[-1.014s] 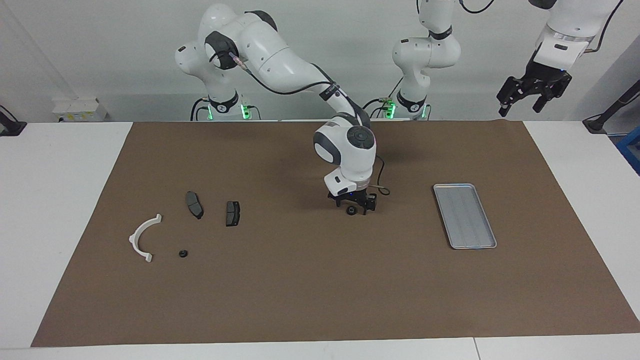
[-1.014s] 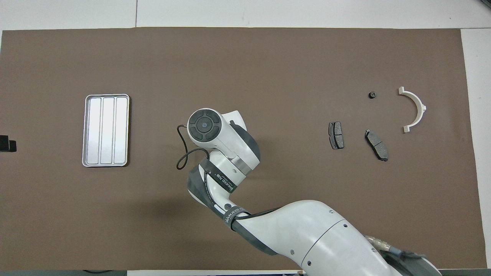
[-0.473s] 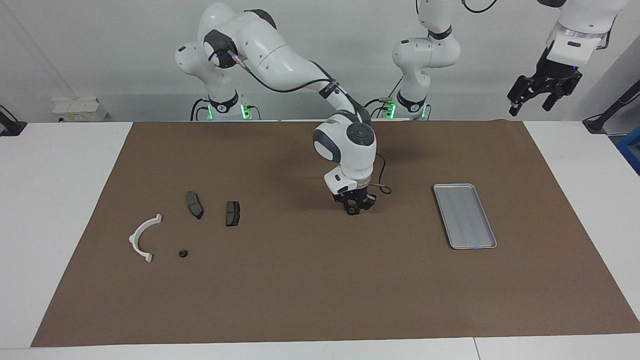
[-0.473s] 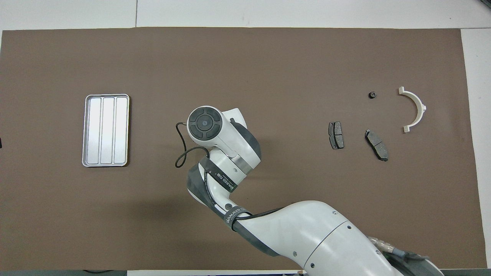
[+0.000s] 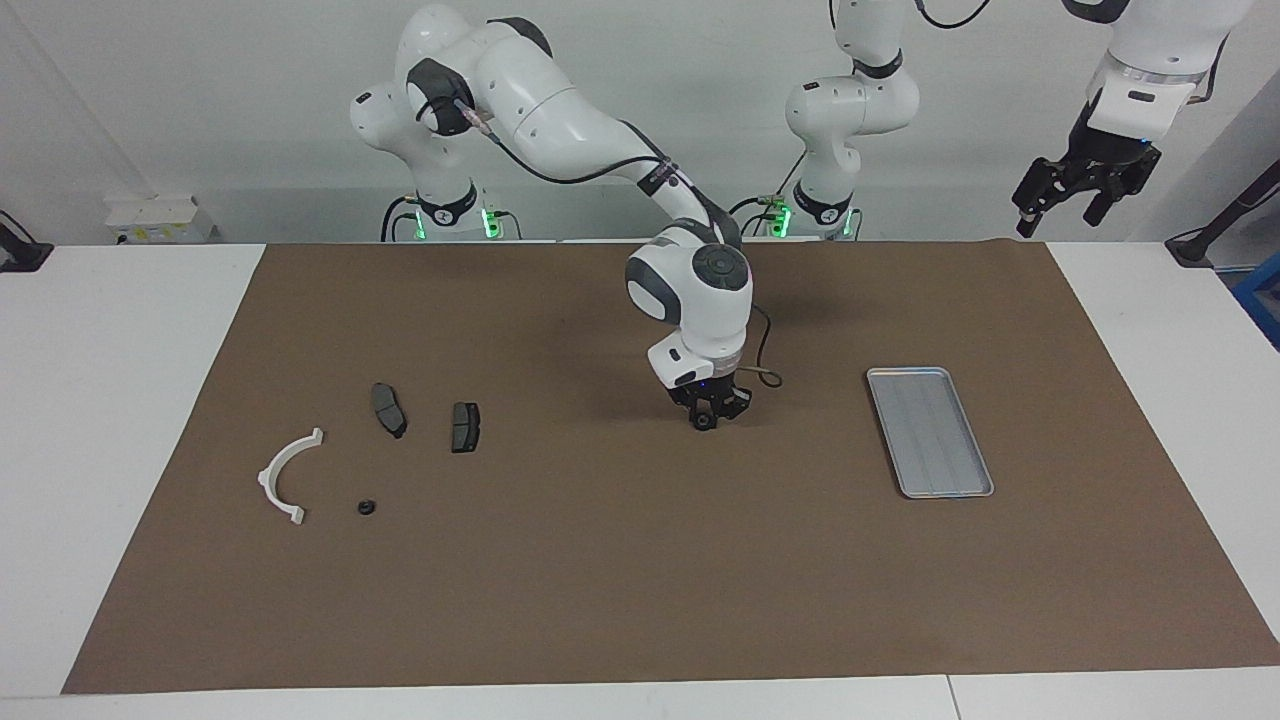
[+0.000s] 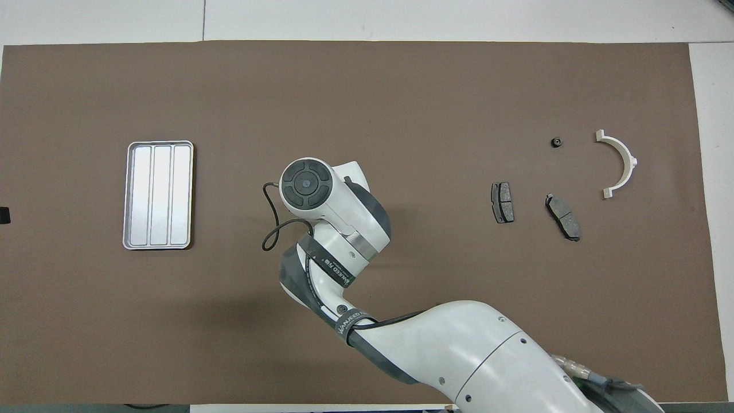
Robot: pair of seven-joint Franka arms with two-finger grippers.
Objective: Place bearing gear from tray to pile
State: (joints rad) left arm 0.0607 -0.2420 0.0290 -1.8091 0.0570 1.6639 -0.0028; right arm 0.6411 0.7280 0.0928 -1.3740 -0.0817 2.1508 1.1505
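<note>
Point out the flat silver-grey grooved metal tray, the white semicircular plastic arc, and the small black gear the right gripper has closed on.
Silver-grey metal tray (image 6: 131,195): overhead view, bare floor of one channel.
White plastic arc (image 6: 627,162): overhead view, middle of its curve.
Small black gear (image 5: 705,423): facing view, its rim below the right gripper's fingertips.

Readable text — one item only. Overhead view: a dark strap (image 6: 347,322) around the right arm (image 6: 459,355), near the cable, carries white capital lettering; the first letters look like "WANJEED", the rest too small to make out. A second dark band (image 6: 332,269) higher on the same arm, by the wrist, bears the same white print — not legible. Facing view: nothing readable on arms, tray (image 5: 930,432) or tabletop (image 5: 130,350).
</note>
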